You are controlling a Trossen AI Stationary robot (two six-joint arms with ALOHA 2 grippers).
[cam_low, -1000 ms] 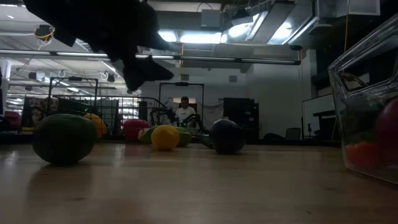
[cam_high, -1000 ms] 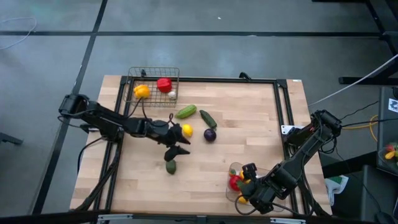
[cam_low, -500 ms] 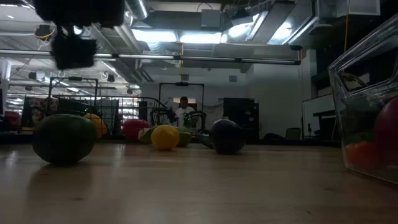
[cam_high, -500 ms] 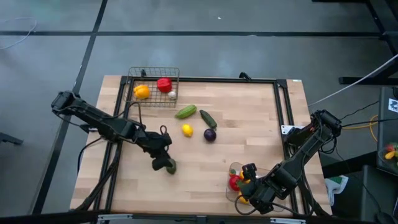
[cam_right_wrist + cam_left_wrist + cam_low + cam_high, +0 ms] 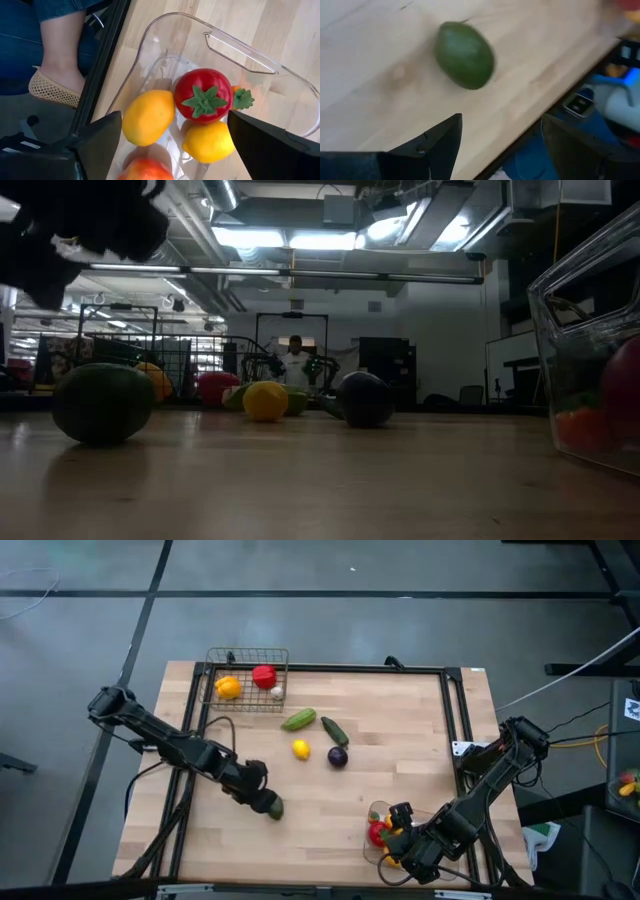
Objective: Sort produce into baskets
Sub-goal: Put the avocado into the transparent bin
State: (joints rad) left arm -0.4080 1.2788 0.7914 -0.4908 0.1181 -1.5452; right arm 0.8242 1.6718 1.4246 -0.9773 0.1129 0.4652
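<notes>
Left gripper point(image 5: 497, 145) (fingers apart) has drawn nearer the avocado point(image 5: 464, 55).

A lab — exposed ceiling lights point(image 5: 300, 240), equipment racks point(image 5: 385, 370) behind.

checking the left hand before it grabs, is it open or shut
Open. In the left wrist view the left hand shows two fingers spread wide apart, with the green fruit lying on the table ahead, not between them.

Two dark jointed arms, black pincer point(image 5: 497, 145) fingers
</notes>
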